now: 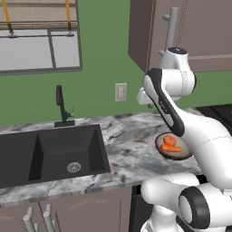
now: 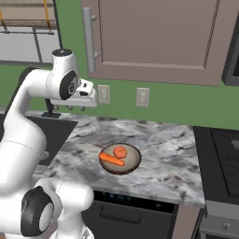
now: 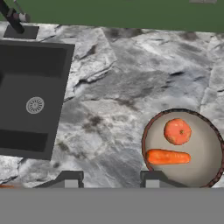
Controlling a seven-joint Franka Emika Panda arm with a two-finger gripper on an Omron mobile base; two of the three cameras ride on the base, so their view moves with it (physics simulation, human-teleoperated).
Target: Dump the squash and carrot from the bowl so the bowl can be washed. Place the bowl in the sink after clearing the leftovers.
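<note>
Two leftovers, squash [image 3: 177, 131] and carrot [image 3: 168, 156], fill the bowl [image 3: 205, 168] at lower right; my empty hand [image 3: 109, 180], fingers apart, must descend to its rim.

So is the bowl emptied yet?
No. The bowl sits upright on the counter, with the squash and carrot inside.
</note>
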